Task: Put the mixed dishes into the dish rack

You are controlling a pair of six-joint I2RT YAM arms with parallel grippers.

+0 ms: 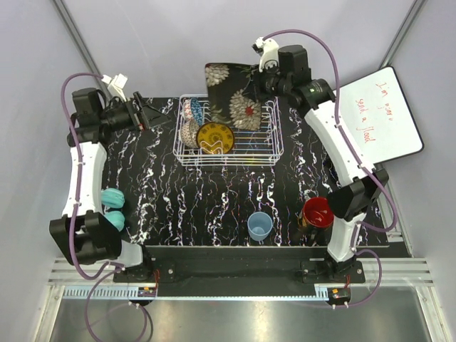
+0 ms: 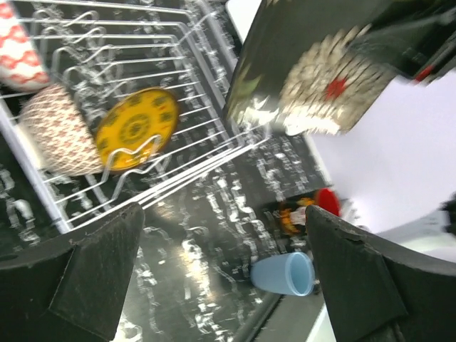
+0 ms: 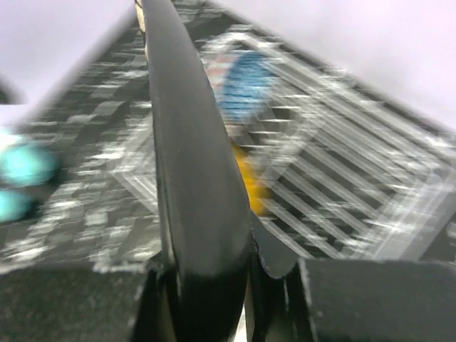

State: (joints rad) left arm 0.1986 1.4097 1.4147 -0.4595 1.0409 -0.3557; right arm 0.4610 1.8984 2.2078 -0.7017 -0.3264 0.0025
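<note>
The right gripper (image 3: 206, 285) is clenched on the dark square floral plate (image 1: 239, 96), at the far right corner of the dish rack (image 1: 274, 153) — bowls (image 1: 191, 121) and yellow patterned plate (image 1: 215, 137) sit inside. The left gripper (image 1: 155, 114) gapes empty beside the rack's left side; light blue cup (image 1: 259, 225) and mug (image 1: 315, 214) stand near the table's (image 1: 185, 206) near edge.

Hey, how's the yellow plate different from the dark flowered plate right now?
The yellow plate is round and small; the dark flowered plate is square and much larger. The yellow one stands loose in the rack; the dark one is pinched by the right arm's jaws at the rack's far edge. Both are patterned, and neither lies flat.
</note>
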